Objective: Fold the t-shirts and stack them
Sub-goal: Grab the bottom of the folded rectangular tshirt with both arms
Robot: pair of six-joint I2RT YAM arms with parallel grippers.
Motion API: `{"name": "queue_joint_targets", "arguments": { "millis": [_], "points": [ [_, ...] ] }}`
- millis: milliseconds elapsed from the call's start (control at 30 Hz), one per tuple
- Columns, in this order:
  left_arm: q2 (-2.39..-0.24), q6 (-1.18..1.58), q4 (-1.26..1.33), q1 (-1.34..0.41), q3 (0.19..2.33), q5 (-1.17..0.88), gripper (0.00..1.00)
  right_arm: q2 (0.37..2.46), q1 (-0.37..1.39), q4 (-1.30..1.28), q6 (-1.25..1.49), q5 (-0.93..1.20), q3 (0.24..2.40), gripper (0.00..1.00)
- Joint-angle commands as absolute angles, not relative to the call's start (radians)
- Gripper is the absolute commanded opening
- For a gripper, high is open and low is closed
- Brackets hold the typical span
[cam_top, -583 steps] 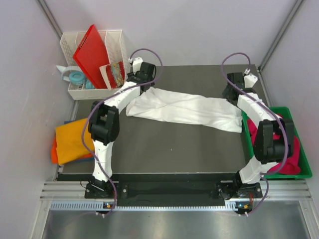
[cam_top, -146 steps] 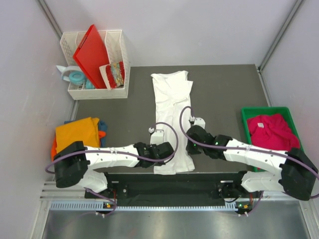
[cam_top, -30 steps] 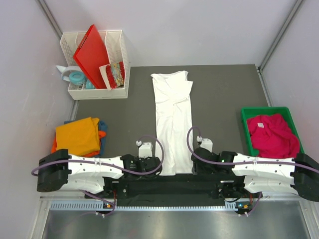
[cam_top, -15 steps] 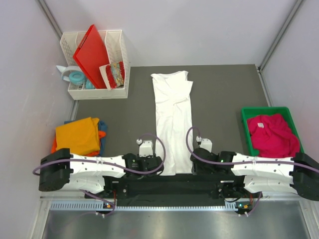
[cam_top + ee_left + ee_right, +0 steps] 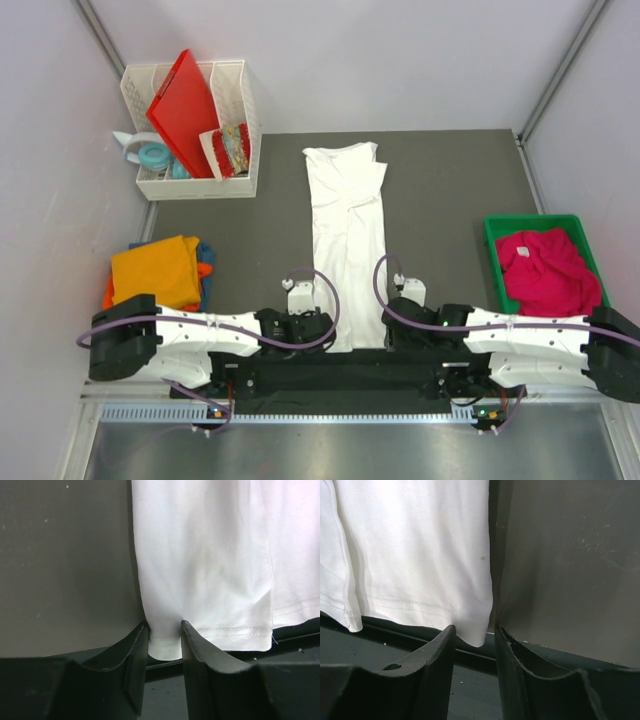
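The white t-shirt (image 5: 346,235) lies in the middle of the table (image 5: 450,200). It is folded into one long strip from the far edge to the near edge, and its hem hangs a little over. The left gripper (image 5: 164,630) sits at the hem's left corner and the right gripper (image 5: 474,630) at its right corner. Each has its jaws a bit apart with the cloth corner between them, not squeezed yet. The shirt looks soft, thin and floppy, so it will likely sag if lifted by one spot. Pinching both corners together seems best. The orange t-shirt (image 5: 155,272) rests at the left edge, and the pink t-shirt (image 5: 545,270) is in the green bin (image 5: 540,218).
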State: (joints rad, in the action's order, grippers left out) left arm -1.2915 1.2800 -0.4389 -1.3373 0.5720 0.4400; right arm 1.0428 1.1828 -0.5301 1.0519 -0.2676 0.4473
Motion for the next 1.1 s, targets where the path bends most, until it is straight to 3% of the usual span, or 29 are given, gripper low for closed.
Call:
{"name": "queue_joint_targets", "arguments": {
  "millis": [0, 67, 167, 200, 233, 633, 667, 700, 767, 800, 1067],
  "points": [
    [-1.302, 1.290, -0.469, -1.341, 0.520, 0.380, 0.35, 1.037, 1.201, -0.586, 1.071, -0.265, 0.431, 0.37],
    [-1.278, 1.292, -0.479, -1.341, 0.511, 0.382, 0.25, 1.029, 1.203, -0.589, 1.075, -0.265, 0.428, 0.36],
    [-1.253, 1.296, -0.495, -1.341, 0.502, 0.385, 0.01, 1.017, 1.203, -0.592, 1.083, -0.265, 0.422, 0.19],
    [-1.249, 1.296, -0.500, -1.341, 0.499, 0.385, 0.00, 1.014, 1.204, -0.594, 1.088, -0.268, 0.422, 0.06],
    [-1.237, 1.296, -0.505, -1.341, 0.496, 0.388, 0.00, 1.008, 1.204, -0.600, 1.092, -0.270, 0.422, 0.00],
    [-1.147, 1.290, -0.592, -1.354, 0.529, 0.452, 0.00, 0.994, 1.241, -0.635, 1.117, -0.347, 0.471, 0.00],
    [-1.152, 1.287, -0.595, -1.355, 0.532, 0.453, 0.00, 1.003, 1.241, -0.635, 1.112, -0.347, 0.474, 0.05],
    [-1.158, 1.287, -0.594, -1.353, 0.538, 0.449, 0.00, 1.029, 1.243, -0.631, 1.108, -0.345, 0.480, 0.23],
    [-1.187, 1.290, -0.591, -1.354, 0.543, 0.442, 0.00, 1.045, 1.250, -0.620, 1.108, -0.344, 0.494, 0.34],
    [-1.196, 1.290, -0.583, -1.353, 0.545, 0.430, 0.00, 1.055, 1.252, -0.617, 1.109, -0.347, 0.497, 0.45],
    [-1.218, 1.284, -0.532, -1.355, 0.534, 0.411, 0.00, 1.103, 1.258, -0.566, 1.115, -0.344, 0.503, 0.55]
  ]
}}
